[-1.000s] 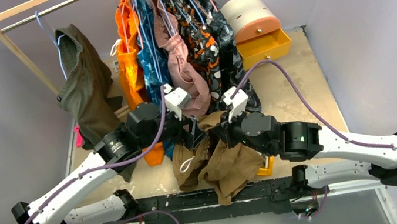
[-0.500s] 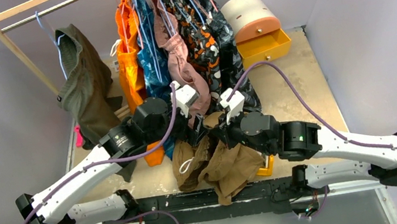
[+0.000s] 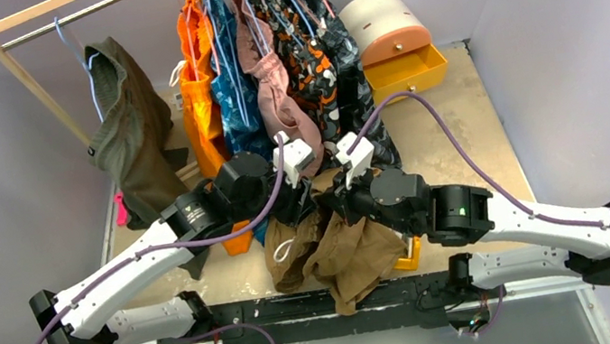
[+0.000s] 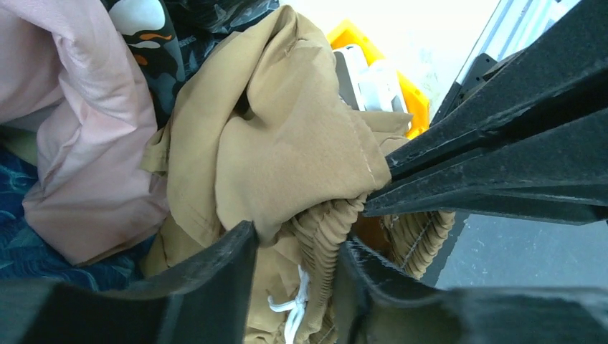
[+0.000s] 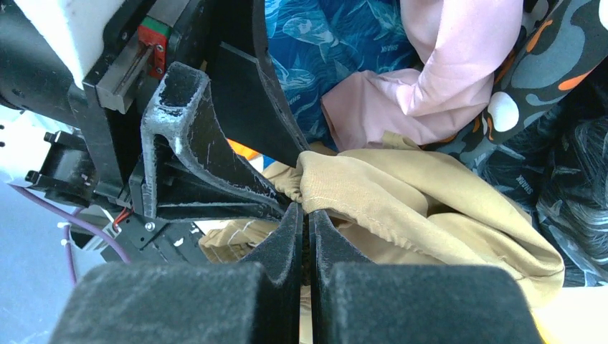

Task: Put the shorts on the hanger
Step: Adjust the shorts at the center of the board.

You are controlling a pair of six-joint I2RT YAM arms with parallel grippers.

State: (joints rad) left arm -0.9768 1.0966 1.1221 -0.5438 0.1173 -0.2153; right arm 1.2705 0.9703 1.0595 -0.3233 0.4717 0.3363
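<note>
The tan-brown shorts hang bunched between my two grippers at the table's near edge, with the white drawstring dangling on the left. My left gripper straddles the gathered waistband. Its jaws are partly closed, and a gap still shows beside the band above the drawstring. My right gripper is shut on a hemmed edge of the shorts, right beside the left gripper's fingers. The hanger is hidden.
A wooden rack at the back carries an olive garment, orange shorts, a pink garment and patterned ones. A peach box with an open yellow drawer stands back right. A yellow object lies under the shorts.
My left arm has turned slightly at the shorts, and its jaws have narrowed around the waistband. The right gripper has stayed shut in place.
</note>
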